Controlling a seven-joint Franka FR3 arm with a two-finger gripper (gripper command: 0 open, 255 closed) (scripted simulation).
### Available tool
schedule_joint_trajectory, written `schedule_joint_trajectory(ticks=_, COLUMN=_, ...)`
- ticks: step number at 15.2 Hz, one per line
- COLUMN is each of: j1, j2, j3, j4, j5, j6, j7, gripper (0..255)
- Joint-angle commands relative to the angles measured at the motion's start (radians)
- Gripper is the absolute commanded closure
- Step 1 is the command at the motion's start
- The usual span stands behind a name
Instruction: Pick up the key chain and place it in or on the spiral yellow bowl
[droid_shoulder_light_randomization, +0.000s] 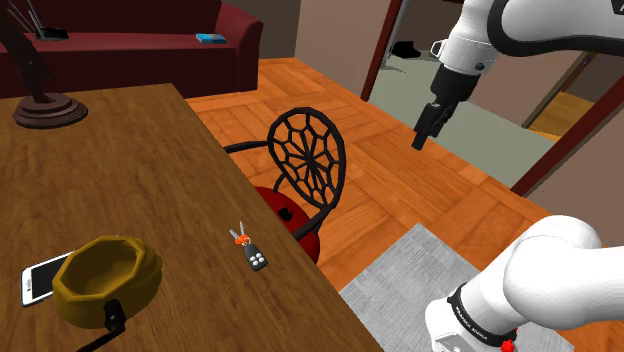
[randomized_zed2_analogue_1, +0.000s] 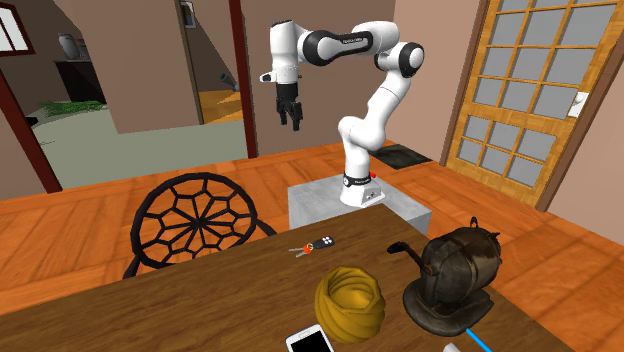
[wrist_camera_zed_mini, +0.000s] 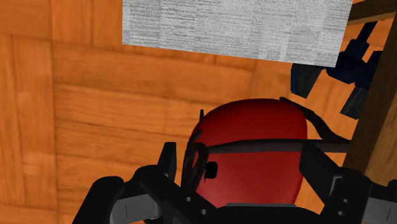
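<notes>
Claw (droid_shoulder_light_randomization: 421, 139) open, empty, in air above red chair seat (wrist_camera_zed_mini: 254, 153); key chain (droid_shoulder_light_randomization: 250, 251) on table (droid_shoulder_light_randomization: 150, 170) near yellow bowl (droid_shoulder_light_randomization: 82, 292).

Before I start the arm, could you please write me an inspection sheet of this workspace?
Surface: brown wooden table, level.
Job's things: black key chain with small keys, flat near the table's edge; spiral yellow bowl, upright, apart from it.
Clutter: white phone beside the bowl; dark round-based object.
Jaws: open, empty, raised over the floor, off the table.
Cables: nothing seen.
Surroundings: black web-backed chair with red seat; dark red sofa; orange wooden floor.
</notes>
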Motion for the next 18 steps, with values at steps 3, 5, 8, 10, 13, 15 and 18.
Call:
schedule_joint_trajectory(ticks=3, j1=0.019, j2=0.016, j3=0.036, j4=-0.018, j5=0.029, j6=0.032, j7=0.041, gripper=0)
schedule_joint_trajectory(ticks=5, j1=0.038, j2=0.038, j3=0.073, j4=-0.031, j5=0.057, j6=0.066, j7=0.081, gripper=0)
schedule_joint_trajectory(ticks=8, j1=0.067, j2=0.081, j3=0.128, j4=-0.041, j5=0.097, j6=0.119, j7=0.141, gripper=0)
schedule_joint_trajectory(ticks=10, j1=0.086, j2=0.115, j3=0.164, j4=-0.042, j5=0.121, j6=0.156, j7=0.18, gripper=0)
schedule_joint_trajectory(ticks=13, j1=0.111, j2=0.176, j3=0.219, j4=-0.035, j5=0.154, j6=0.211, j7=0.237, gripper=0)
schedule_joint_trajectory(ticks=15, j1=0.126, j2=0.222, j3=0.255, j4=-0.024, j5=0.171, j6=0.248, j7=0.276, gripper=0)
schedule_joint_trajectory(ticks=18, j1=0.146, j2=0.298, j3=0.308, j4=0.001, j5=0.19, j6=0.303, j7=0.334, gripper=0)
